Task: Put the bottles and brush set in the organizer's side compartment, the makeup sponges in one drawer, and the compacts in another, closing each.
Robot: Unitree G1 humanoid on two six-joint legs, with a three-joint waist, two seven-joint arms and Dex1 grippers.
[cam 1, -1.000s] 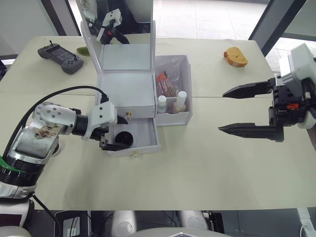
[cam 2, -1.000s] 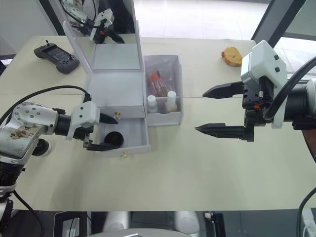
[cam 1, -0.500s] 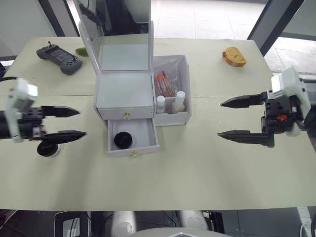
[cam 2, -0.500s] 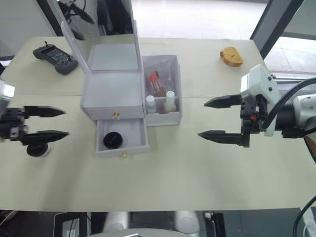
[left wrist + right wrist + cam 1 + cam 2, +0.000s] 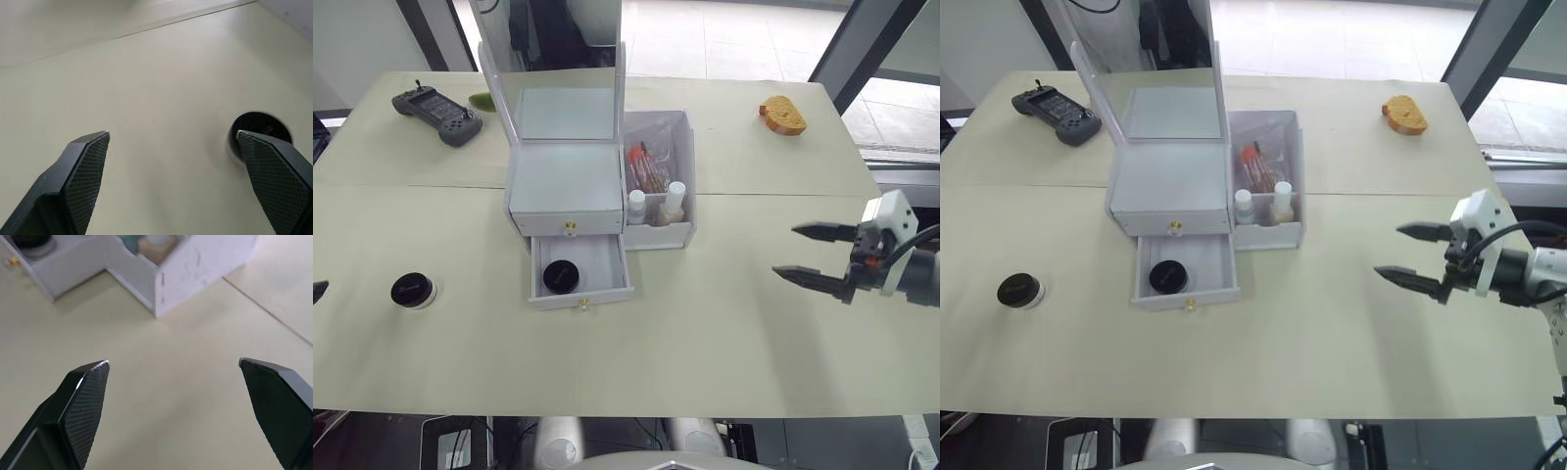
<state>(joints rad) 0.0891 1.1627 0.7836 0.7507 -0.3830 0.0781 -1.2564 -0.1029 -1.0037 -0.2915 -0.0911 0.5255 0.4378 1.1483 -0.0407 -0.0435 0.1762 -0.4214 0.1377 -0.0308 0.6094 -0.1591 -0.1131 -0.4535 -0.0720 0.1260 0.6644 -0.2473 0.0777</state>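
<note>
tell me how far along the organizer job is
Done: two white-capped bottles and the clear brush pouch sit in the translucent side bin. One round black compact lies in the open lower drawer. Left: the second black compact on the table, then closing. Both end effectors are empty.

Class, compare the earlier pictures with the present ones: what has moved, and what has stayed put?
The left pincer left the open lower drawer, leaving a compact inside, and drew back to the robot's left, open. The right pincer, open, drew back rightward. The second compact, bottles and organizer stayed put.
</note>
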